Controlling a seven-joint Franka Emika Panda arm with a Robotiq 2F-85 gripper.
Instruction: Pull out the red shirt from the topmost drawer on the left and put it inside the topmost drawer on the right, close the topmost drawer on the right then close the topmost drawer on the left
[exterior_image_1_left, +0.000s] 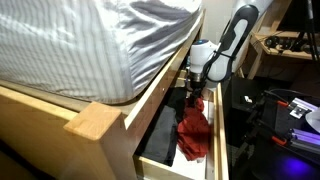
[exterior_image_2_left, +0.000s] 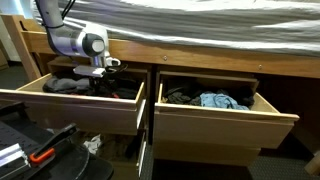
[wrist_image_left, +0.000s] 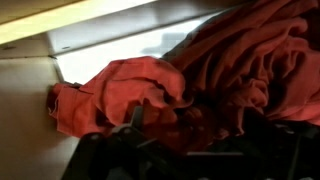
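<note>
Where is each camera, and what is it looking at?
Exterior view: beside the bed, looking along the open wooden drawer at the soft dark-red cloth shirt; white arm and gripper show.
Exterior view: in front, facing both open drawers; arm, gripper show.
Wrist view: above the shirt, looking down; dark gripper parts show.
Shared: both exterior views show drawer, arm, gripper.
</note>
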